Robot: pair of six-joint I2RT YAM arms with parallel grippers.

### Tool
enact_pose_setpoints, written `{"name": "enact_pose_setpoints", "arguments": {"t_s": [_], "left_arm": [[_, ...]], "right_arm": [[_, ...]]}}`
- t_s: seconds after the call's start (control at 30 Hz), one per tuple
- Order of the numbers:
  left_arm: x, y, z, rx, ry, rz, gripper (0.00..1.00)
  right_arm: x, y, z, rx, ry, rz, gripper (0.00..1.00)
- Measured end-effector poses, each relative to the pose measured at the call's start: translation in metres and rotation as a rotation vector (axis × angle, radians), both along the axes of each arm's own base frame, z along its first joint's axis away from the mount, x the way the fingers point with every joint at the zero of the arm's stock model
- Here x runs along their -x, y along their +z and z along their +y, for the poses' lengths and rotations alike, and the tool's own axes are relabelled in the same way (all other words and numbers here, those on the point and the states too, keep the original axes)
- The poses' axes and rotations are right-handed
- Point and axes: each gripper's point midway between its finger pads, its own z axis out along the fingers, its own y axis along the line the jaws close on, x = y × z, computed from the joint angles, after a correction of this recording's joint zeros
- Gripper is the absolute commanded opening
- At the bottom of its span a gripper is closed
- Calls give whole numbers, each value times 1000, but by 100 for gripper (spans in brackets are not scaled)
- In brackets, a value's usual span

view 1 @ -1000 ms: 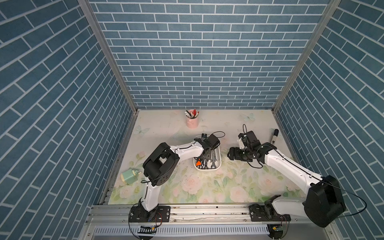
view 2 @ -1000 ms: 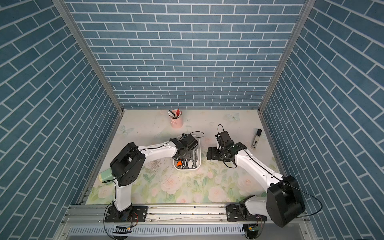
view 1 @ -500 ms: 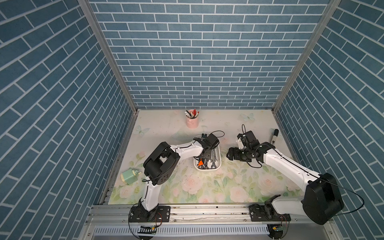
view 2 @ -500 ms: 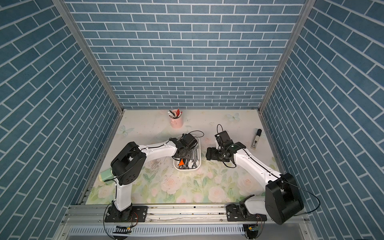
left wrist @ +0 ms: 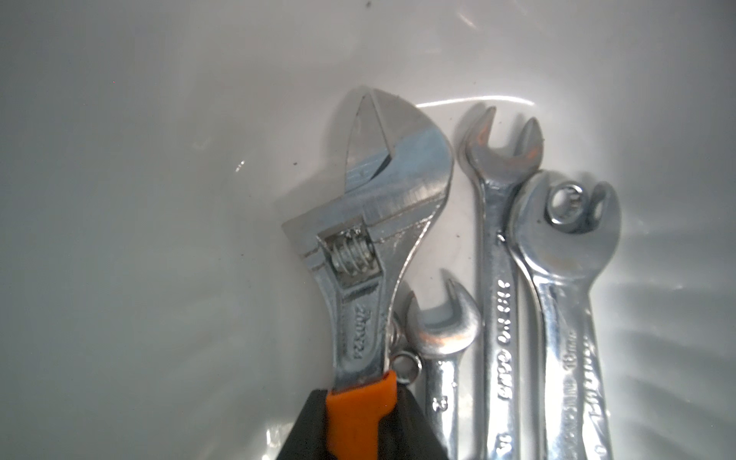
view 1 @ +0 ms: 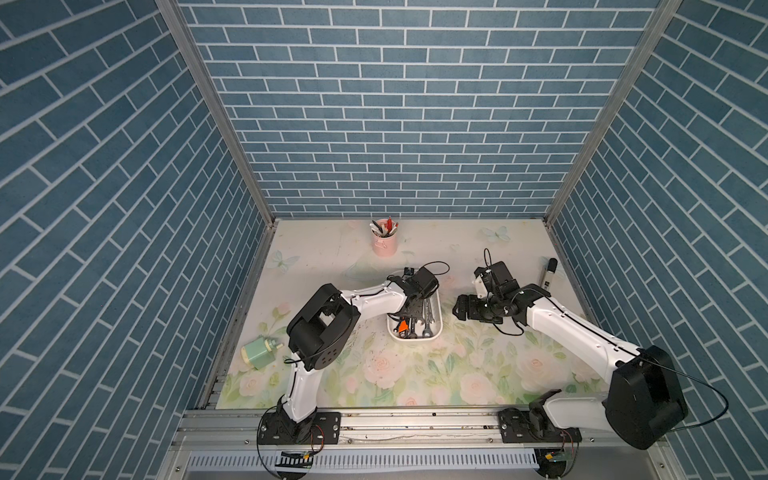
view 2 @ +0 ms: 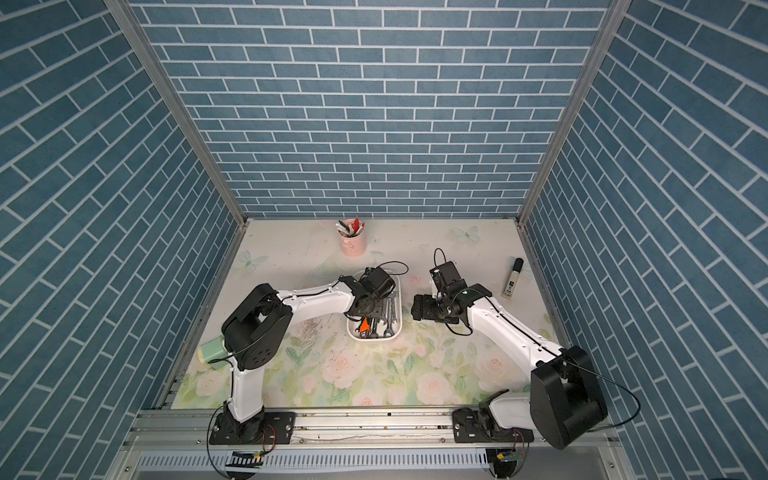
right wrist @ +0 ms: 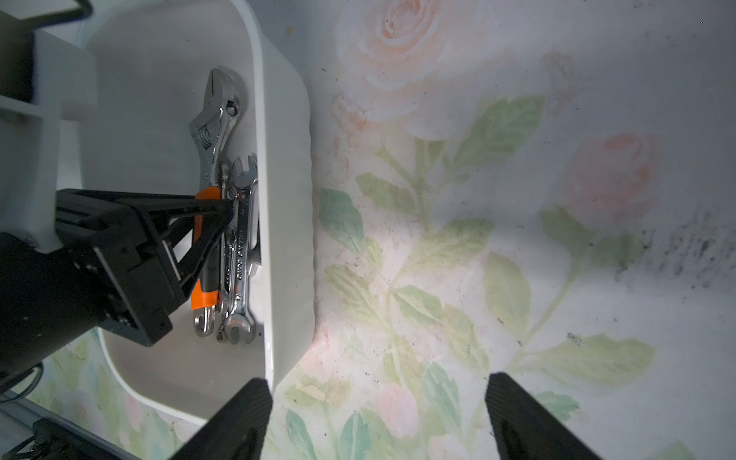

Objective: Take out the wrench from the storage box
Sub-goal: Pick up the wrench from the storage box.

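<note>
Between the left gripper's (right wrist: 227, 209) fingers sits the orange handle of the adjustable wrench (left wrist: 370, 223), clamped just below the steel shank. The wrench lies flat inside the storage box (right wrist: 286, 119), not yet lifted. Hard against the finger nearer my other arm lie three open-ended spanners (left wrist: 498, 318). Beyond the box rim, over the flowered mat (right wrist: 517, 199), the right gripper (right wrist: 378, 388) hangs with jaws wide apart, holding nothing. My worry is the lift. A spanner could ride up with the handle (the small one nestles right against it). The heavy head could also sag in the pinch, catch the wall and drag the box, since nothing steadies it. Against a second ago, the left jaws have drawn in on the handle, while both arms sit much where they were.
</note>
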Motion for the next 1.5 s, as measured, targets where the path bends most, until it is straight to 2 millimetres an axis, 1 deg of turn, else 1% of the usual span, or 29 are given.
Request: {"name": "enact_pose_setpoints", "arguments": {"t_s": [0.13,0.33,0.47,0.7,0.87,1.17,1.3,1.4,1.5], "left_arm": [[0,1,0,1,0,-1,10],[3,5,3,-7,0,7,9],[3,15,4,-2,0,1,8],[-5,41,0,30,-2,-38,8],[-9,54,7,34,5,-50,8],[-24,90,34,46,48,-105,7],[-31,104,57,52,87,-134,7],[-33,103,80,39,121,-139,7],[-32,91,101,11,151,-125,7]], "right_arm": [[0,0,0,-1,0,0,88],[1,1,1,-7,3,0,88],[0,2,2,-11,5,-1,88],[0,5,2,-17,6,-6,88],[-1,7,4,-23,8,-10,88],[-6,18,8,-42,11,-31,88],[-6,19,9,-45,13,-31,88],[-6,19,9,-47,14,-32,88],[-8,22,10,-50,14,-37,88]]}}
